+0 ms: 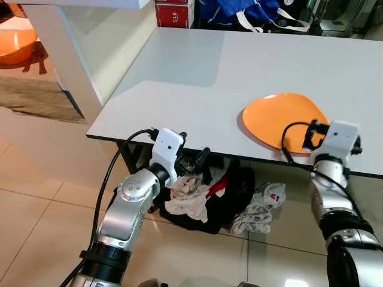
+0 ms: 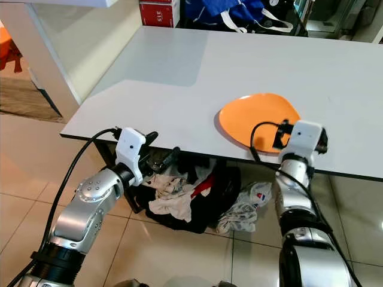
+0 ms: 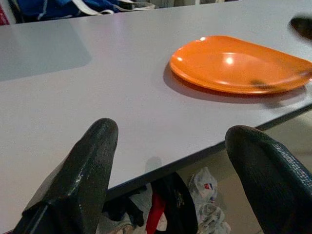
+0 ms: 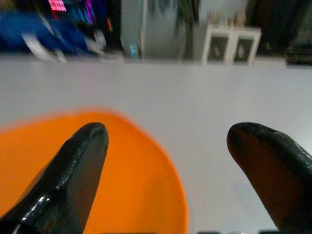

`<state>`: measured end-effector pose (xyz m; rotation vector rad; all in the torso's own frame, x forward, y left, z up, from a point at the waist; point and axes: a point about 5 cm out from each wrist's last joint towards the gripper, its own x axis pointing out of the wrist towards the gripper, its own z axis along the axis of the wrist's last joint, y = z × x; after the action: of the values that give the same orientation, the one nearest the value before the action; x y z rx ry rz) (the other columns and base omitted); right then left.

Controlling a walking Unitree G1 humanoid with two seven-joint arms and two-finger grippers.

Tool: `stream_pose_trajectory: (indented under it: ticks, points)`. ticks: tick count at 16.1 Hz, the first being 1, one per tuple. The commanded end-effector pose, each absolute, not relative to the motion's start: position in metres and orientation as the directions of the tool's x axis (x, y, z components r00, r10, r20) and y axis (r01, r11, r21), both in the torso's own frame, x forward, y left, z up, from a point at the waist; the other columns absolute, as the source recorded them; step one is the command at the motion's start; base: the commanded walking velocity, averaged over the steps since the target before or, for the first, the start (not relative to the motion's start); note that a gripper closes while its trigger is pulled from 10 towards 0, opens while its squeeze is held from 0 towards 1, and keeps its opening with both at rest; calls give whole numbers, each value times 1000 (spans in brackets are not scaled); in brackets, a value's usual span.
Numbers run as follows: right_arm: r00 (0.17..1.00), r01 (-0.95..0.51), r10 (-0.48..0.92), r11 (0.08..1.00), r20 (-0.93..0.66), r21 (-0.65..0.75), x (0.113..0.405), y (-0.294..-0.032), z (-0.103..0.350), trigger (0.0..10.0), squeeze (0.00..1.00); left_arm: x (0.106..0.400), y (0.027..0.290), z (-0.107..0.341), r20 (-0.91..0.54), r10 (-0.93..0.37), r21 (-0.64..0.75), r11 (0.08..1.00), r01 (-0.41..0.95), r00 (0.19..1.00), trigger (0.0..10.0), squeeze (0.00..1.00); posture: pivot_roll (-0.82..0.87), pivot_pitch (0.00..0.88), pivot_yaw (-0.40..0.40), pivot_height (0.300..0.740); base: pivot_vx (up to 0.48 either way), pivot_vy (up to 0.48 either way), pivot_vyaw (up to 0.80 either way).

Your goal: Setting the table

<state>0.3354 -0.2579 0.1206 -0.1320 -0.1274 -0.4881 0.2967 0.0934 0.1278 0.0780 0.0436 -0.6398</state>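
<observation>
plate [image 1: 283,118] flat on the worktop [image 1: 197,84] by its near edge, likely laid as a place setting | right gripper [image 4: 165,165] just beside plate's near rim, jaws open, gripping nothing, plate under one finger only | left gripper [image 3: 180,165] low at worktop edge, well apart from plate, jaws open, empty

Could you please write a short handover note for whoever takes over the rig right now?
Left pincer: open, holding nothing, at the near edge of the white table, toward its left corner.
Right pincer: open, holding nothing, at the near rim of the orange plate.
Done: one plate lies flat on the table near its front edge.
Left: no other tableware is on the table yet. Clothes are heaped on the floor under the table edge.
</observation>
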Motion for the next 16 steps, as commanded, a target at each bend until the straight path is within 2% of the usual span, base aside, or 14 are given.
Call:
stream_pose_trajectory:
  ticks: [1,6,7,8,11,13,15,16]
  points:
    - [869,472,-453,879,198,-59,334,-261,135,10000,0,300,98,127,-69,-573,58,815,576,817,10000,0,-54,53,51,740,0,0,0]
    - [863,487,-469,871,187,-62,275,-274,132,10000,0,301,105,121,-85,-537,58,838,542,839,10000,0,-88,37,44,740,0,0,0]
    - [871,482,-466,872,155,-87,262,-271,120,10000,0,305,107,122,-53,-497,45,866,499,866,10000,0,-92,33,45,740,0,0,0]
    - [884,464,-451,879,122,-111,250,-266,109,10000,0,311,119,128,14,-373,21,928,373,928,10000,0,-99,29,53,740,0,0,0]
    - [910,413,-404,903,95,-121,241,-256,92,10000,0,311,146,130,98,-185,77,981,178,978,10000,0,-90,39,55,740,0,0,0]
    - [929,369,-363,924,72,-99,240,-248,83,10000,0,305,153,121,87,-184,184,969,165,979,10000,0,-81,39,53,740,0,0,0]
    - [943,333,-329,933,56,-134,241,-241,78,10000,0,302,165,113,79,-108,177,980,93,991,10000,0,-79,39,53,740,0,0,0]
    - [944,330,-326,936,50,-122,244,-237,78,10000,0,303,168,101,6,-79,112,991,78,997,10000,0,-78,40,53,740,0,0,0]
